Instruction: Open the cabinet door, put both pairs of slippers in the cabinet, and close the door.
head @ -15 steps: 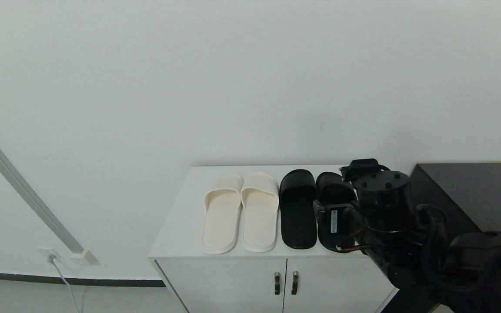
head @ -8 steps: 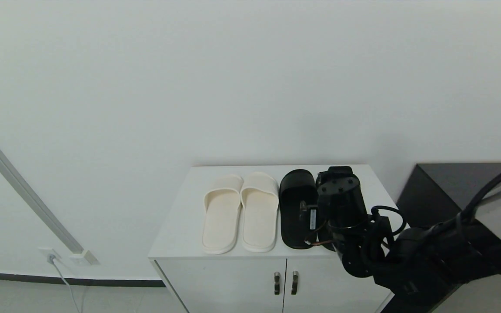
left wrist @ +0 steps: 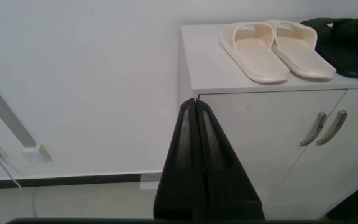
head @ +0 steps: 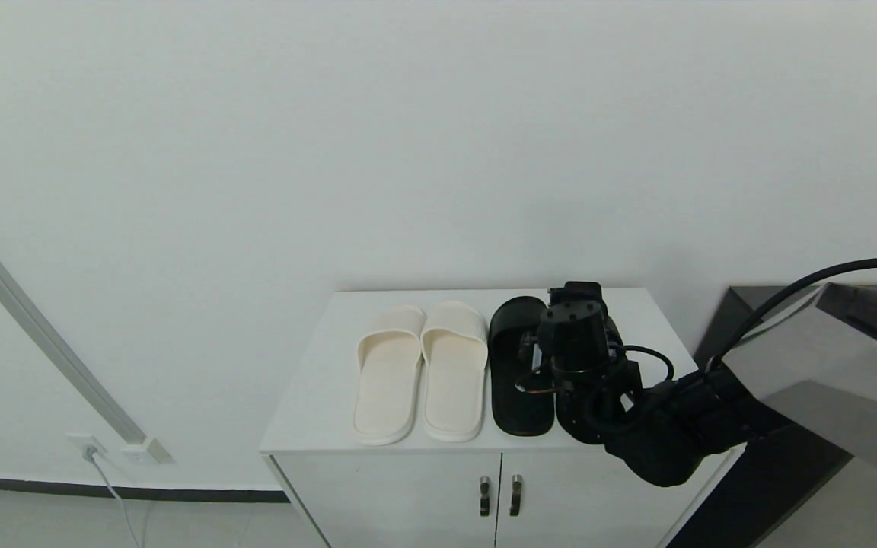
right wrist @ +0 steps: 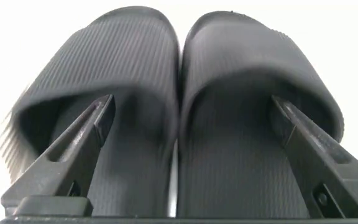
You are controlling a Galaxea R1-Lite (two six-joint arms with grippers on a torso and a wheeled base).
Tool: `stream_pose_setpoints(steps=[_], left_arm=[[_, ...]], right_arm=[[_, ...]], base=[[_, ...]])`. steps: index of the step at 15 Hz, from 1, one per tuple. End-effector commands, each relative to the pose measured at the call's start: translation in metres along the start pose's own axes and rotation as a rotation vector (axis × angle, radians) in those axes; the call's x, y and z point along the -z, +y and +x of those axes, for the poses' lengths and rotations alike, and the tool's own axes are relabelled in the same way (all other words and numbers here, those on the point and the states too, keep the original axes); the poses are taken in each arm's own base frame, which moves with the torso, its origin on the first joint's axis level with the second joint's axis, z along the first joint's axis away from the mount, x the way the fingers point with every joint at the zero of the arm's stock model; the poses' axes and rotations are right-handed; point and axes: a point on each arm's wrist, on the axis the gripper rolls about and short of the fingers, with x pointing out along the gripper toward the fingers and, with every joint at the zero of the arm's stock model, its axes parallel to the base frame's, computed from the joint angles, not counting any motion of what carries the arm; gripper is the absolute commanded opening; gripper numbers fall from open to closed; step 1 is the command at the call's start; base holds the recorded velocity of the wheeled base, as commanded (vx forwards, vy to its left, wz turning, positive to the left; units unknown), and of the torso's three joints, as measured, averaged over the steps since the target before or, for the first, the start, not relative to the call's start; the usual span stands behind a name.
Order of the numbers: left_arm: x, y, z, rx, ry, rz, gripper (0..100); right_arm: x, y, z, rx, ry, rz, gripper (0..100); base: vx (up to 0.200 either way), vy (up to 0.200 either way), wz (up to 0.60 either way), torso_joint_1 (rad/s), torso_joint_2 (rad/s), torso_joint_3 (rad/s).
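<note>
The right arm bends down over the cabinet (head: 309, 403) top. The right gripper (right wrist: 192, 102) has its jaws wide apart, one above each of the black slippers (head: 518, 373). The left gripper (left wrist: 196, 104) is held beside the cabinet, above the level of its top, jaws together.

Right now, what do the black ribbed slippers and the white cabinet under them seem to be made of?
Black ribbed slippers: probably moulded foam or rubber, matte; fine ridges across the straps, no glare. White cabinet: likely laminated board, smooth; flat even faces, sharp edges.

The black slippers (right wrist: 123, 74) look matt, ribbed foam (cream slippers (head: 454, 373) likewise); the cabinet (head: 309, 396) is smooth, with metal handles (head: 486, 495).
</note>
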Motion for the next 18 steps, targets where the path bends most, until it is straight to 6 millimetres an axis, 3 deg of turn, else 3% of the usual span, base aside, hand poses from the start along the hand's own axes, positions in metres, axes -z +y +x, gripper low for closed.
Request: stream_pose_setpoints(steps=[1,5,6,13,15,18], left_arm=[[0.0,0.0,0.0,0.0,0.002,0.0,0],[0.0,0.0,0.0,0.0,0.002,0.0,0],[0.0,0.0,0.0,0.0,0.0,0.0,0],[0.0,0.0,0.0,0.0,0.0,0.0,0],[0.0,0.0,0.0,0.0,0.0,0.0,0],[0.0,0.0,0.0,0.0,0.0,0.0,0]], right_arm=[[0.001,-0.002,0.008,0.015,-0.002,0.003,100],[0.005,-0.001,0.012,0.016,-0.002,-0.005,100],[0.006,0.001,0.013,0.015,-0.007,-0.004,0],[0.006,-0.002,0.015,0.021,-0.013,-0.008,0],[-0.006,-0.006,0.007,0.015,-0.028,-0.009,0],[-0.037,-0.021,-0.026,-0.045,-0.059,-0.026,0]], base=[[0.0,0.0,0.0,0.0,0.0,0.0],[0.0,0.0,0.0,0.0,0.0,0.0],[0.0,0.0,0.0,0.0,0.0,0.0],[0.0,0.0,0.0,0.0,0.0,0.0],[0.0,0.0,0.0,0.0,0.0,0.0],[0.0,0.0,0.0,0.0,0.0,0.0]])
